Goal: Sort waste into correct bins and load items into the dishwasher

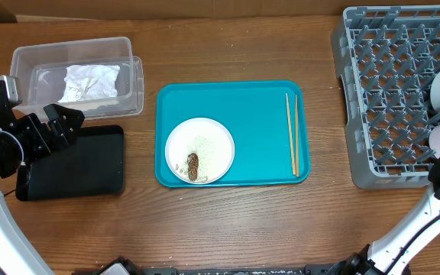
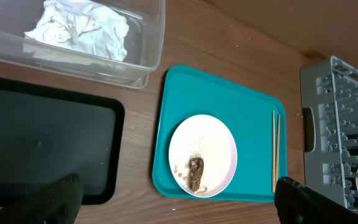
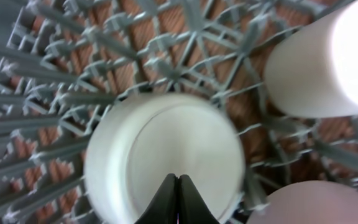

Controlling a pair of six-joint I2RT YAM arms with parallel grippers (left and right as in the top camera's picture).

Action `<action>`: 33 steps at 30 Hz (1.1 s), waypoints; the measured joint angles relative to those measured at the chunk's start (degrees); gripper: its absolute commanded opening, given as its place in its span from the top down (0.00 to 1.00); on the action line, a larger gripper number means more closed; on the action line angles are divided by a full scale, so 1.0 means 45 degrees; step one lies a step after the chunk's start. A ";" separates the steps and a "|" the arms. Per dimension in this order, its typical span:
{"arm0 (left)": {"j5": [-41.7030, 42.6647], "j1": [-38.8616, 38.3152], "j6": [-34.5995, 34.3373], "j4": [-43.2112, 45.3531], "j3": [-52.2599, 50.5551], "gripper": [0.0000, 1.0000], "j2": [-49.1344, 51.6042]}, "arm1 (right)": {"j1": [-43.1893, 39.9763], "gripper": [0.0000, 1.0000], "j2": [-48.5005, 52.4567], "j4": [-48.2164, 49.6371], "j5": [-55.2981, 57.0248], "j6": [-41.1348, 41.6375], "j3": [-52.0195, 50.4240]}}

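The bowl [image 3: 166, 155] is being held in the grey rack [image 1: 392, 99] at three o'clock. Above it, the right pincer [image 3: 178, 190] is being squeezed tight, empty. It should be lifted straight up, not bumping the bowl. The left pincer [image 1: 59, 124] is being held wide at nine o'clock.

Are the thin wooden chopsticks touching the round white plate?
Apart. The overhead view shows bare teal tray between the thin wooden chopsticks and the round white plate.
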 measured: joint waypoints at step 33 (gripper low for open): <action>0.0000 0.0000 0.0000 0.0005 0.0000 0.00 0.0000 | 0.0325 0.96 0.0131 0.0345 0.0034 -0.0010 -0.0539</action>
